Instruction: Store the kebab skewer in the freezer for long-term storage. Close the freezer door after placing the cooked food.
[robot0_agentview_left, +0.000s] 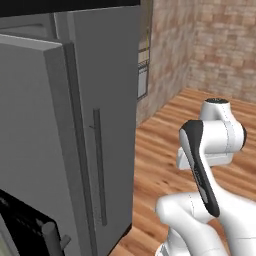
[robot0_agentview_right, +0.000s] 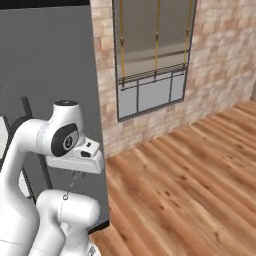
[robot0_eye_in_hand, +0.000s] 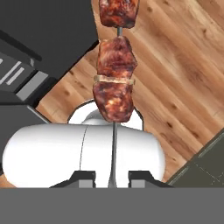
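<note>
Hand view: gripper clamped on kebab skewer, stick between fingertips, meat chunks above wooden floor. Left base view: freezer door ajar, panel at bottom.

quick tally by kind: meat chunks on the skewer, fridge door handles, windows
meat chunks on the kebab skewer, held in the shut claw: 3
bar handles on the plain grey doors: 2
window in the brick wall: 1
total: 6
</note>
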